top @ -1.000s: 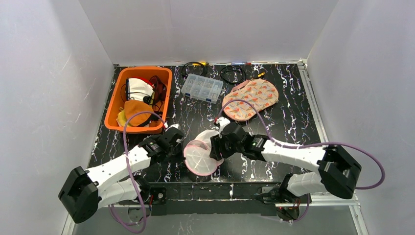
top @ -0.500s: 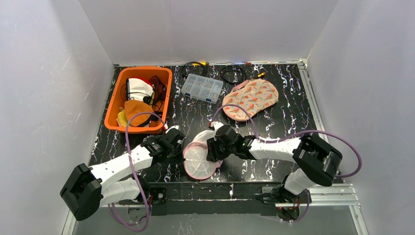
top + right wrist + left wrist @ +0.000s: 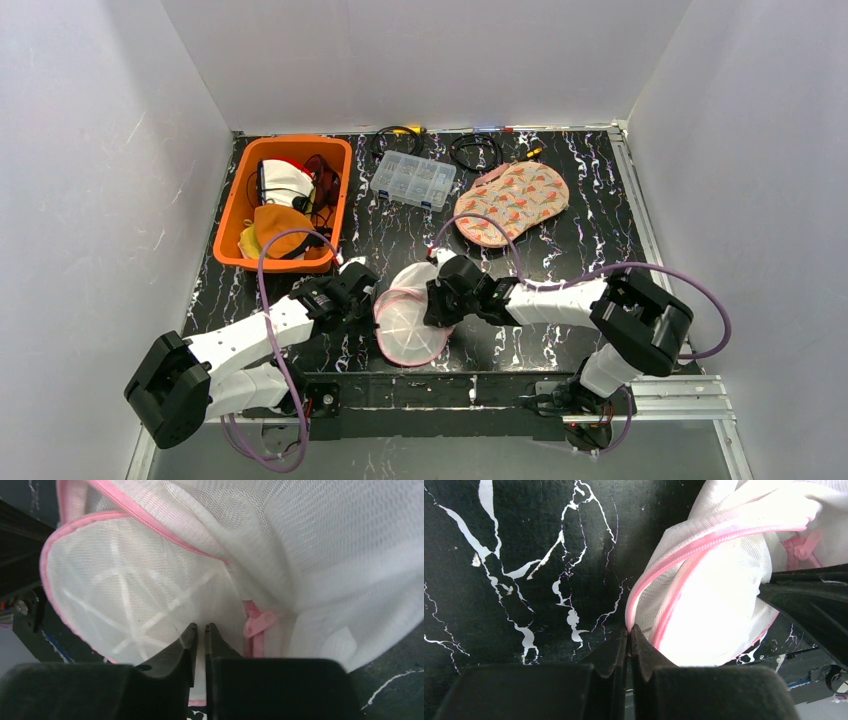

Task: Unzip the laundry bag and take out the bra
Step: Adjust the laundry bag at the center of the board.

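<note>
The white mesh laundry bag with pink trim lies on the black marble table near the front, between my two grippers. My left gripper is shut on the bag's pink rim at its left edge, which also shows in the left wrist view. My right gripper is at the bag's right side, its jaws nearly closed on white mesh. The pink zipper pull hangs just right of the right fingers, outside them. The zipper looks partly parted. I cannot make out the bra through the mesh.
An orange bin with clothes stands at the back left. A clear plastic organiser box and a floral patterned pouch lie behind the bag. Coiled cables lie along the back wall.
The right arm has swung inward and its gripper has moved slightly left against the bag. The bag has shifted and flattened a little. The left gripper has kept its hold.
</note>
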Robot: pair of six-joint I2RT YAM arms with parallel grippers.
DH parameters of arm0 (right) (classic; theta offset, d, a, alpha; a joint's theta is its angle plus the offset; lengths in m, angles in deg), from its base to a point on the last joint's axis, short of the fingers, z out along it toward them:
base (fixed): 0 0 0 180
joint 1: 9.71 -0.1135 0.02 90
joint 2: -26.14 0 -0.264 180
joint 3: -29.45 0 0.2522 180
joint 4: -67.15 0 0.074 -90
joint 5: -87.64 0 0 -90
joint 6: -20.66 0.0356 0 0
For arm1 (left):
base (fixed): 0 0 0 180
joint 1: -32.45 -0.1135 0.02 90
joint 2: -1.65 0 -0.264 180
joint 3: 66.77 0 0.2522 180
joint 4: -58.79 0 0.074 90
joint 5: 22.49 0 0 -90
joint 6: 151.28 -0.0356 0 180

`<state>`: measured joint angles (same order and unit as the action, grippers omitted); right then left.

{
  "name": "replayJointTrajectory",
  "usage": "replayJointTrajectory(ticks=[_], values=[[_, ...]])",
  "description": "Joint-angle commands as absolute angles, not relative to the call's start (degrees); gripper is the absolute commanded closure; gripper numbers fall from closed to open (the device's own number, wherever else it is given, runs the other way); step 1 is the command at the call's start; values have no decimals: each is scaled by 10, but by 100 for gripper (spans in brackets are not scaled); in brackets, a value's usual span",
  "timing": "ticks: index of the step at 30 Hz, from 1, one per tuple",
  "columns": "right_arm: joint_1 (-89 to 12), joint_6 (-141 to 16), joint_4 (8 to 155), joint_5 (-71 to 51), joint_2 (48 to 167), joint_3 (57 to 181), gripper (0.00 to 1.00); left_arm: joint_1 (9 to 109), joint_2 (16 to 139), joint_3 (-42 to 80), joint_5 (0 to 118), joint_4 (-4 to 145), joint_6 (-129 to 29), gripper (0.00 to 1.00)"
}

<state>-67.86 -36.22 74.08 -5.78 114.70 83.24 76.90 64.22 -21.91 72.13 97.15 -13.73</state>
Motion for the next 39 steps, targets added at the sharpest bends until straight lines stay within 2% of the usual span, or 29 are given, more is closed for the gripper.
replayJointTrajectory(ticks=[1, 2, 3, 13, 20, 35, 39], values=[[-678, -355, 776, -39, 1128, 812, 90, 771, 638, -226, 735, 978, -141, 100], [-678, -355, 781, -35, 1117, 813, 97, 770, 637, -226, 736, 978, -141, 100], [-679, -355, 788, -30, 1102, 816, 99, 770, 636, -225, 735, 979, -142, 100], [-673, -371, 896, 78, 947, 841, 99, 771, 616, -230, 718, 964, -142, 100], [-660, -351, 884, 143, 875, 826, 99, 771, 626, -235, 657, 919, -141, 100], [-656, -267, 741, 234, 950, 799, 99, 771, 649, -202, 608, 882, -130, 100], [-657, -261, 706, 225, 968, 788, 98, 770, 645, -199, 612, 900, -130, 98]])
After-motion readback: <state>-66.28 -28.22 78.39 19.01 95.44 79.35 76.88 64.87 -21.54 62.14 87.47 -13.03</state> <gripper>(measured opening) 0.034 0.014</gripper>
